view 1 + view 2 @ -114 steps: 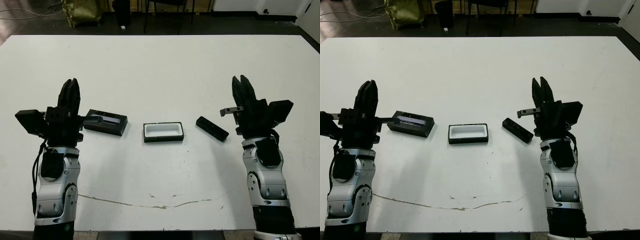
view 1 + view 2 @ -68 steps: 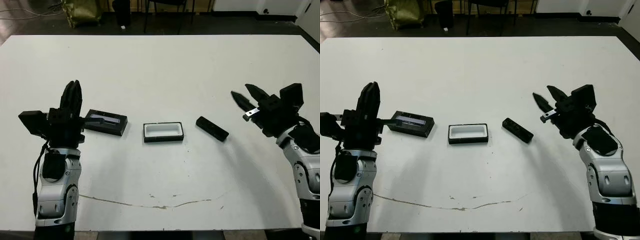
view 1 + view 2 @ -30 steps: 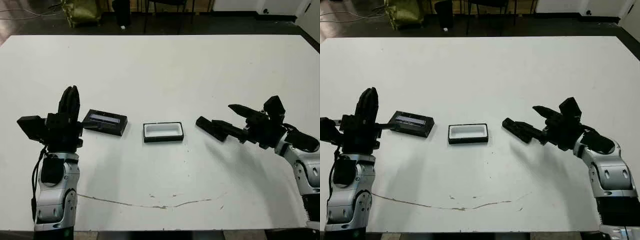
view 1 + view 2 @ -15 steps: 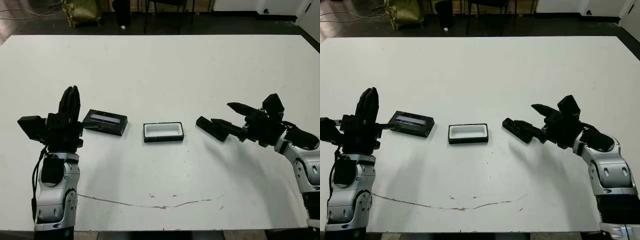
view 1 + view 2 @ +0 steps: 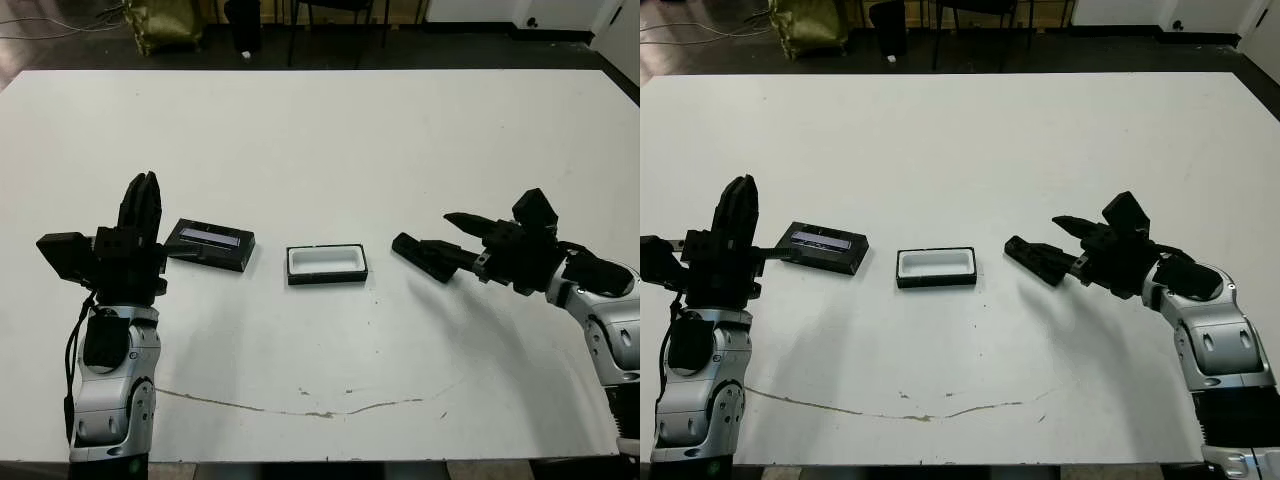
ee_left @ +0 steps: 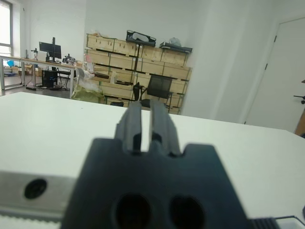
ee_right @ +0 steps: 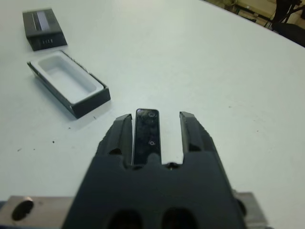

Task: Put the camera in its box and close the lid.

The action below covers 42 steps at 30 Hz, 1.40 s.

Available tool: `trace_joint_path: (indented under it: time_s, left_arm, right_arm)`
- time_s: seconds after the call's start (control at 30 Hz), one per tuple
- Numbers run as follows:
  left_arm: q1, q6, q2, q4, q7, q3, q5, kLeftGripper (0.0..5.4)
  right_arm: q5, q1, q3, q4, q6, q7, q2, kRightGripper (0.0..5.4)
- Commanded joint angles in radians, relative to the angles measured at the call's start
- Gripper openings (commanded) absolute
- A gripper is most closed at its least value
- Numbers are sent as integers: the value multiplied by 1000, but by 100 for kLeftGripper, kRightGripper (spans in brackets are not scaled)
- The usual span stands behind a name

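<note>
Spanning both head views, the white table [image 5: 330, 130] carries 3 small items in a rough row, flanked by 2 arms. The left gripper [image 5: 143, 200] points forward, nearly level, just beside the lid [image 5: 210, 244], not touching it; its 2 fingers [image 6: 164, 121] lie close together with only a narrow slit between them. The right gripper [image 7: 156, 131] lies low and reaches toward the robot's left, its fingers spread apart around the camera [image 7: 146, 136] — the wrist view shows the bar lying flat on the table between the 2 pads, with a gap on each side. The lid lies at the row's left end, pale strip up. The box [image 5: 327, 264] sits in the middle, open, white lining showing. The camera [image 5: 424, 256] lies slantwise to the box's right, apart from it.
</note>
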<state>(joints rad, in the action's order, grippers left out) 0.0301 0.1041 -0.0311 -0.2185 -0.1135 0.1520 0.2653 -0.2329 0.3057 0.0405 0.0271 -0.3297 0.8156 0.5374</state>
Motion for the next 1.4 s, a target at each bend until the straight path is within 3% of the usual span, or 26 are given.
trace_joint_path:
  time_s: [0.03, 0.2, 0.27, 0.37, 0.9, 1.4]
  left_arm:
    - [-20, -8, 1, 16, 0, 0, 1, 0]
    - [-19, -3, -2, 20, 0, -2, -10, 0]
    - [-19, -2, -1, 20, 0, -2, -12, 0]
    - [-18, 3, -2, 24, 0, -1, -17, 0]
    - [-20, -4, 1, 19, 7, -3, -19, 0]
    - [-20, 1, 4, 23, 4, -2, -15, 0]
  right_arm:
    - [32, 4, 22, 21, -2, -1, 15, 221]
    - [54, 5, 33, 37, 7, -1, 9, 156]
    - [57, 6, 35, 47, 13, 3, 7, 153]
    - [65, 8, 42, 59, 22, 8, 8, 179]
    - [41, 26, 39, 88, 27, 82, 17, 533]
    - [40, 31, 40, 117, 17, 95, 10, 537]
